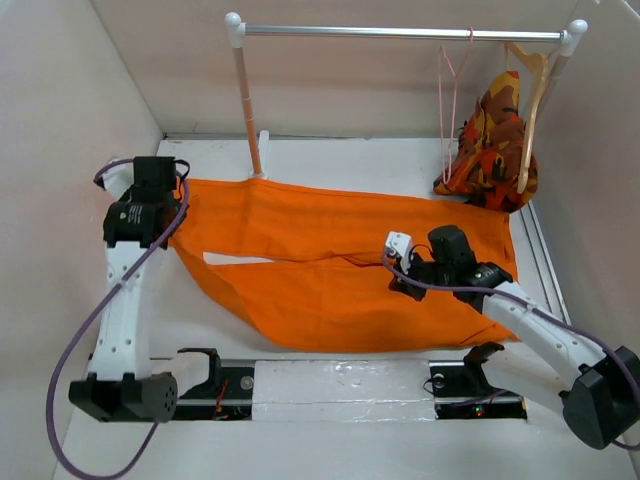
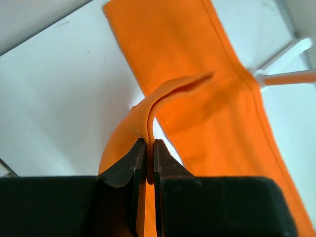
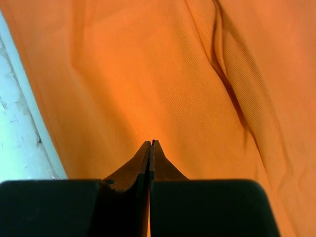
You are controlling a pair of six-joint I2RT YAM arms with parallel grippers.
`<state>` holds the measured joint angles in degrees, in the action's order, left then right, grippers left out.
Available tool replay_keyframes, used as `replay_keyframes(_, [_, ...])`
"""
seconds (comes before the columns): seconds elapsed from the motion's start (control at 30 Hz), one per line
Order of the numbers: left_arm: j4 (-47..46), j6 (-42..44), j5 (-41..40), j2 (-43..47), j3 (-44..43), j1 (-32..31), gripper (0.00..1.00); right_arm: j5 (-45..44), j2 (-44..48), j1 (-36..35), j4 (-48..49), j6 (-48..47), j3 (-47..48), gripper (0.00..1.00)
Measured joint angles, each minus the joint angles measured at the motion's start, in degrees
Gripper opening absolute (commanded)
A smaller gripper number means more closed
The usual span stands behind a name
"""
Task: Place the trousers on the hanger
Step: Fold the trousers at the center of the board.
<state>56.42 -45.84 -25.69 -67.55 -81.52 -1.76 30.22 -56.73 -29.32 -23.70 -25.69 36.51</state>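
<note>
The trousers (image 1: pixel 340 260) lie spread on the counter (image 1: pixel 330 160) in front of the clothes rail (image 1: pixel 400 32), where the hanger (image 1: pixel 450 110) hangs, while the left end effector (image 2: pixel 149 153) is grasping their raised edge and the right end effector (image 3: pixel 151 145) is clenched over the cloth.

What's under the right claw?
The bright orange cloth trousers, spread under the shut right claw; white tabletop shows beside them. Whatever lies beneath the cloth is covered.
</note>
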Motion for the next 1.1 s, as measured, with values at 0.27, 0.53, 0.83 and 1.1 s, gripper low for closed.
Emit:
replay_keyframes(0.27, [-3.2, -0.3, -0.4, 6.4, 0.7, 0.0, 0.0, -0.9, -2.3, 12.1, -2.1, 2.6, 0.7, 0.24])
replay_keyframes(0.53, [-9.1, 4.5, -6.7, 18.1, 5.8, -0.2, 0.0, -5.2, -1.7, 29.1, -2.9, 10.8, -0.5, 0.66])
replay_keyframes(0.83, [-17.9, 12.0, -9.2, 22.4, 5.4, -6.4, 0.0, -15.9, -5.5, 49.5, -3.4, 17.0, -1.3, 0.54])
replay_keyframes(1.1, [-19.9, 16.4, -9.0, 26.9, 8.4, -13.2, 0.0, -15.7, -17.3, 54.3, 1.3, 20.6, -1.6, 0.56])
